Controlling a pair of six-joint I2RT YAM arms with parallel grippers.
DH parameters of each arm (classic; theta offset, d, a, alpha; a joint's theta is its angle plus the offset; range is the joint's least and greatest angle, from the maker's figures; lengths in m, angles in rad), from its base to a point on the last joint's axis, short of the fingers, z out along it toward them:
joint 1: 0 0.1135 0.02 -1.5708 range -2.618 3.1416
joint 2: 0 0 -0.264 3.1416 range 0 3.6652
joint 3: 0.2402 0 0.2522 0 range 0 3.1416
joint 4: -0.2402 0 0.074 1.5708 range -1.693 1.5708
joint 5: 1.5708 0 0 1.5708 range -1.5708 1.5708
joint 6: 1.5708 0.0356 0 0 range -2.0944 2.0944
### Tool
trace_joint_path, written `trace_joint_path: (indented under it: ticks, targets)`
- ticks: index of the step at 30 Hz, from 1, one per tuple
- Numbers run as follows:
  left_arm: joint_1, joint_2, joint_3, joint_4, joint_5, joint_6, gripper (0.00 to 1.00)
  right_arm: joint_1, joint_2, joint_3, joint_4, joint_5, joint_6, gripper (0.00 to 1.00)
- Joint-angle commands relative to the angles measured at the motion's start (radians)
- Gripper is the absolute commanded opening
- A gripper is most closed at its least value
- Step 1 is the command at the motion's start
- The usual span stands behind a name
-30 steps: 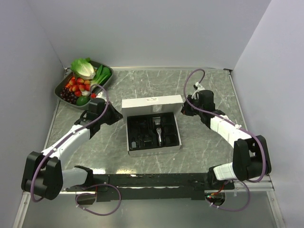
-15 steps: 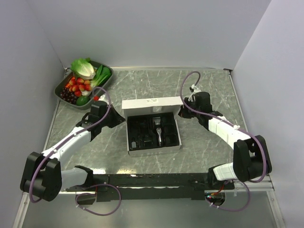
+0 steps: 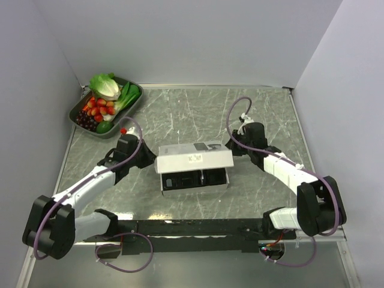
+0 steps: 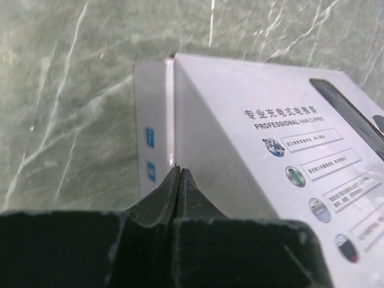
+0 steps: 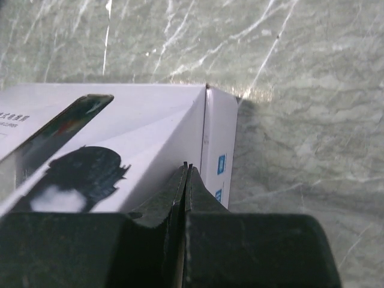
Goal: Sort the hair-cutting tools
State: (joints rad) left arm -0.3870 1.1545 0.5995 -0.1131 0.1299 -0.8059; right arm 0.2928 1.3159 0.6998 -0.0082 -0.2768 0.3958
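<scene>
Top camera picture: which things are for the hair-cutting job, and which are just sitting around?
For the job:
- hair-cutting tools, dark pieces half hidden under the lid
- white box holding them
- left gripper and right gripper, both shut, one at each end of the box

Just lying about:
- tray of vegetables and fruit, far left corner
- marble table

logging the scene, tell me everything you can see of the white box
White cardboard box in the middle of the table. Its lid slants over it, covering the far part; a black insert shows in the near part. The lid bears a clipper picture, icons and "PROFESSIONAL HAIR CLIPPER". The shut left gripper sits at the lid's left end, the shut right gripper at its right end, tips apparently touching it.
</scene>
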Motion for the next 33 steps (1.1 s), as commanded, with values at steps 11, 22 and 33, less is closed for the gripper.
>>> trace_joint_path:
  ticks: [11,22,33]
  targets:
    - [-0.046,-0.332,-0.046,-0.180,-0.127,-0.010,0.01,0.103,-0.413,-0.074,-0.144,0.315,-0.015,0.00]
    - [-0.196,-0.314,-0.049,-0.109,-0.087,-0.067,0.01,0.212,-0.394,-0.075,-0.243,0.162,-0.037,0.00]
    - [-0.358,-0.153,-0.164,0.004,-0.177,-0.159,0.01,0.264,-0.278,-0.230,-0.196,0.186,0.101,0.00]
